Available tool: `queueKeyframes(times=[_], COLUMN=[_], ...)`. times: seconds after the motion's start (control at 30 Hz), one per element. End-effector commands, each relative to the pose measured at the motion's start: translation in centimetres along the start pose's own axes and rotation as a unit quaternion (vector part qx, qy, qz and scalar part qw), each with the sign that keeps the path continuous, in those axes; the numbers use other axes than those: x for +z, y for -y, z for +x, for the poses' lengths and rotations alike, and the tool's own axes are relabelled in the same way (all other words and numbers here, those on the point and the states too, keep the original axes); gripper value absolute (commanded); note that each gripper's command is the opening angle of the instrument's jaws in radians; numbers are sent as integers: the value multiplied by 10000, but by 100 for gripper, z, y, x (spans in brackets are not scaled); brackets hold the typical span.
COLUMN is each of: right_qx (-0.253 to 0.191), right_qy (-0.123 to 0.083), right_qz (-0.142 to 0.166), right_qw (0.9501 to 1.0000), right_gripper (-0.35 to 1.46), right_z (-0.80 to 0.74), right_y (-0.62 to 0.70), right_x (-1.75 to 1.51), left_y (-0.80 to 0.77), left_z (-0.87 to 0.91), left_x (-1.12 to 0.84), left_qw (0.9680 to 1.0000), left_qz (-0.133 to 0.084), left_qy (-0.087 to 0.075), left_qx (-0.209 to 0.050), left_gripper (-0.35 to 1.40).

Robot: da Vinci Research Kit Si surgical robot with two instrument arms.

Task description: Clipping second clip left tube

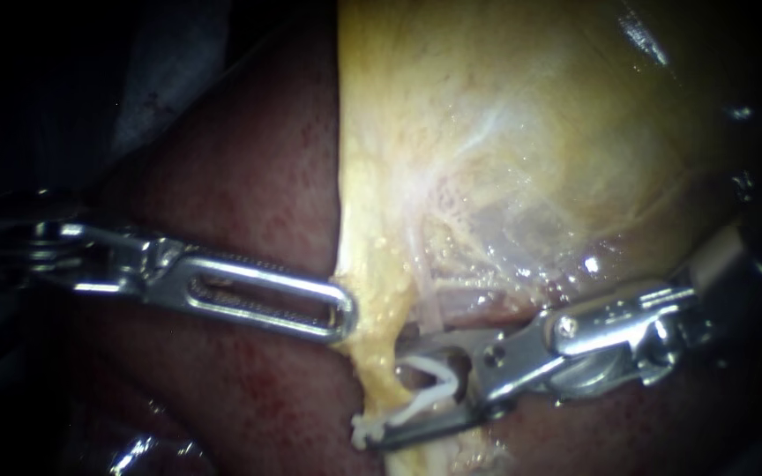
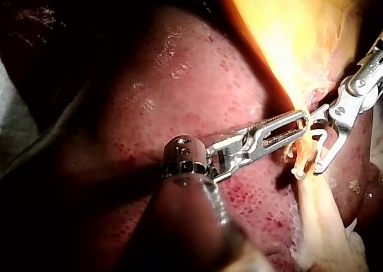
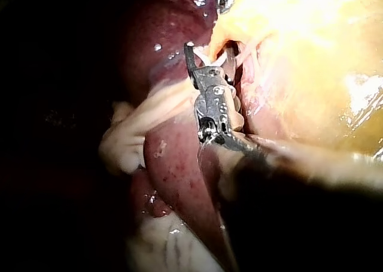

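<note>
Ok so the left instrument [image 1: 339, 310] reaches in across the dark red liver [image 1: 249, 176]. Its long slotted jaws are pressed together, pinching the very edge of the pale yellow gallbladder [image 1: 531, 132] right where that edge narrows into a strand. The left wrist view shows the same thing: jaw tips buried in the yellow rim, with the liver just under the shaft.

The right instrument [image 1: 394, 401] comes in from the right, lower down. Its jaws stand wide apart, but they aren't empty. The white clip [image 1: 425, 392] sits between them with one leg along each jaw, so they're holding it from both sides. The clip is spread in a V, with its mouth facing the left instrument.

The left tube [image 1: 383, 363] is the yellowish strand hanging down from the spot the left instrument has pinched (a pinker strand runs just to its right). It passes through the clip's mouth, between the two legs. The lower leg's tip pokes out past it on the far side. I can't tell whether the legs actually touch the tube. The two instruments' tips sit near each other without touching.
</note>
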Motion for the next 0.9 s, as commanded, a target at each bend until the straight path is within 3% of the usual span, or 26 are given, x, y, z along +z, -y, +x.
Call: queueKeyframes(times=[0.03,0.5,0.73,0.9], right_qx=[-11,7,282,305], right_qy=[2,23,65,100], right_qz=[3,15,100,167], right_qw=[10000,10000,9995,9993], right_gripper=[43,32,-21,-32], right_z=[1,-2,-3,-3], right_y=[0,-8,-12,-12], right_x=[2,7,6,6], left_y=[0,1,2,1], left_z=[0,0,0,0], left_x=[0,2,3,3], left_qw=[10000,10000,10000,10000], left_qz=[-4,-6,-7,-18], left_qy=[0,3,4,15], left_qx=[0,0,0,1], left_gripper=[-35,-35,-35,-35])
